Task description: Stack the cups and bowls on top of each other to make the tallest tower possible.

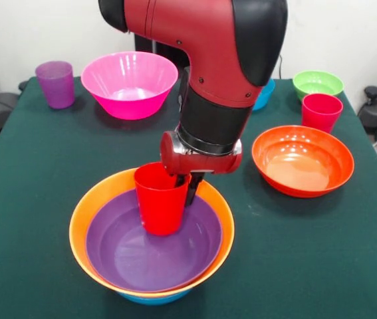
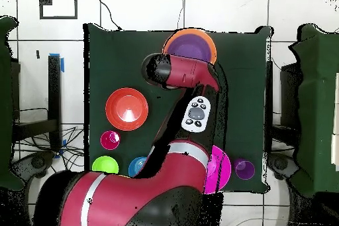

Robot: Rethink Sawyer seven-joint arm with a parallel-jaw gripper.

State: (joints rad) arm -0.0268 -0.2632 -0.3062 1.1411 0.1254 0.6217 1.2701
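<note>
Red cup [image 1: 159, 199] is held over the purple bowl [image 1: 149, 247], which is nested in the orange bowl [image 1: 82, 214] at the desk's [image 1: 35, 173] near edge. The hand [image 1: 189, 189] is clamped on the cup's far rim. If released tilted or off-centre, the cup could be tipped onto its side.

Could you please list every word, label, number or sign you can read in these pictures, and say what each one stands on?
There is no readable text in either view.
The white button pad on the robot arm has dark buttons, but any marks on them are too small to read.
The red cup, the purple bowl, the orange bowl and the table are plain.
</note>
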